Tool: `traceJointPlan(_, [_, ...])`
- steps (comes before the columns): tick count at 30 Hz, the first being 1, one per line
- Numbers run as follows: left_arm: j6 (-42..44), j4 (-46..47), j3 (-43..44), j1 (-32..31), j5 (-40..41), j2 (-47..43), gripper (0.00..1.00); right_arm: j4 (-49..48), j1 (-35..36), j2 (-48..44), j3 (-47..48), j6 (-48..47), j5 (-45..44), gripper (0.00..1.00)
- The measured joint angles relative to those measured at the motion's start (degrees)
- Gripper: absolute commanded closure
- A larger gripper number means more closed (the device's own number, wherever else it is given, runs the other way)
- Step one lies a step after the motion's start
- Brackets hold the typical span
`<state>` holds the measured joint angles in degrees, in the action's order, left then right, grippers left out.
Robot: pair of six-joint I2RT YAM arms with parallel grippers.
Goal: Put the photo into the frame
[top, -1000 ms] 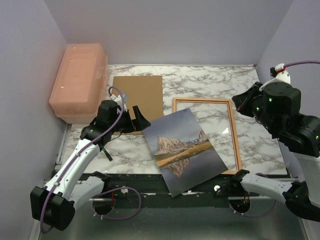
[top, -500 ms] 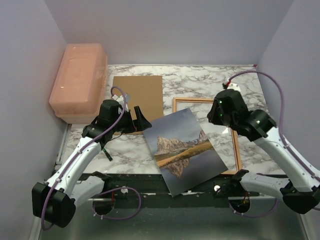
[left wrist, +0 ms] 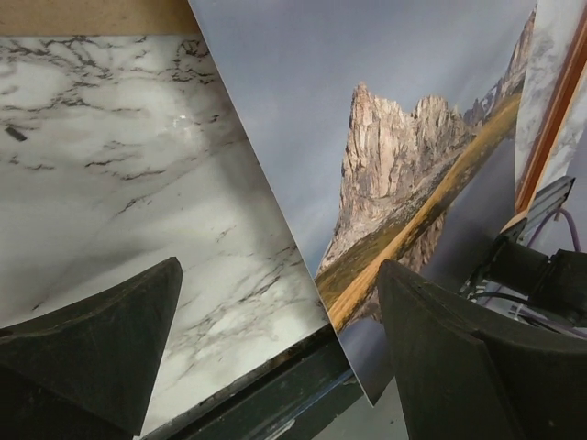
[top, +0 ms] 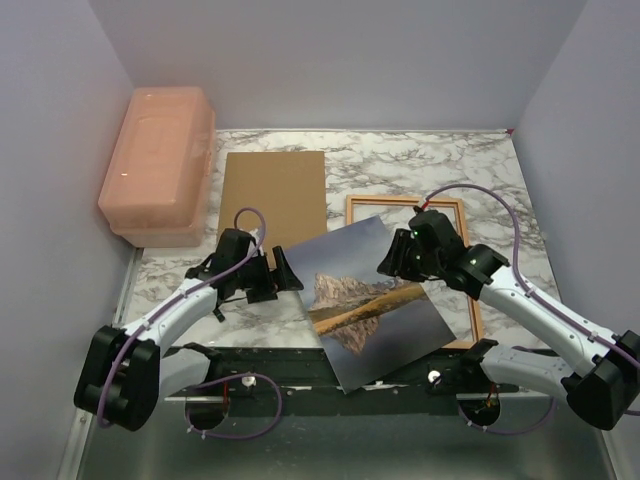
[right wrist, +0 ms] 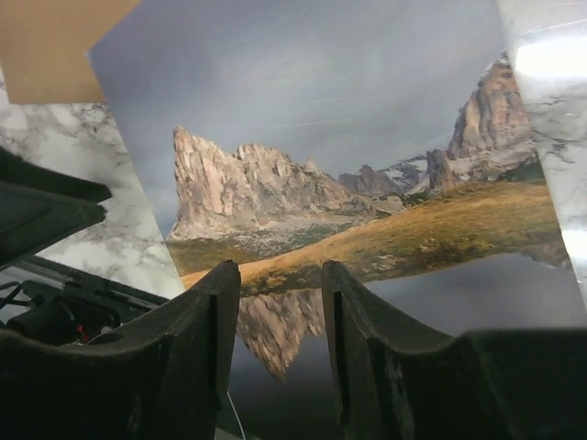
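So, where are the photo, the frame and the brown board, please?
the photo (top: 365, 305): top view, on the mountain in its middle.
the frame (top: 378, 199): top view, on its far orange rail.
the brown board (top: 275, 190): top view, on its bare middle.

1. The mountain photo (right wrist: 348, 128) fills most of the view, lying skewed on the marble table (right wrist: 87, 174).
2. The right gripper (right wrist: 281, 280) sits over it, fingers a bit apart, nothing between them.
3. A brown board (right wrist: 46, 41) peeks in top left.
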<state>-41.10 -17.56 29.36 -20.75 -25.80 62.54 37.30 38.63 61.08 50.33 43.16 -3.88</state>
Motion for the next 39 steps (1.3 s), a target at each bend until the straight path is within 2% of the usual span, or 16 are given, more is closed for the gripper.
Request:
traceJointPlan(6, [-4.57,13.46,-4.04,0.0,-4.11,6.05,0.22,-4.72,0.0,-0.11,-1.79,1.53,3.48,0.36])
traceJointPlan(11, [-8.48,24.13,-6.64,-0.02,-6.73,11.32,0.31,-6.91,0.0,-0.48,-2.86,2.32,4.96,0.3])
traceJointPlan(20, [-13.7,40.72,-8.07,-0.02,-9.27,20.79,0.6,-7.65,0.0,-0.5,-2.93,2.4,5.7,0.17])
traceJointPlan(22, [-14.38,42.66,-8.09,0.0,-9.6,21.73,0.7,-7.63,0.0,-0.5,-2.93,2.32,5.73,0.16])
traceJointPlan(25, [-15.04,44.81,-8.09,0.0,-9.92,21.86,0.83,-7.63,0.0,-0.39,-2.89,2.23,5.88,0.15])
traceJointPlan(31, [-15.63,45.16,-8.09,-0.02,-10.32,19.69,0.96,-7.5,0.28,2.43,-0.39,1.77,6.36,0.13])
traceJointPlan(34, [-15.32,43.19,-7.87,-0.02,-10.27,16.52,1.0,-7.43,1.22,3.89,1.55,1.75,6.29,0.09])
traceJointPlan(39, [-13.77,34.93,-5.51,-0.02,-9.07,8.02,1.0,-6.8,5.05,7.37,6.95,1.38,3.58,0.07])
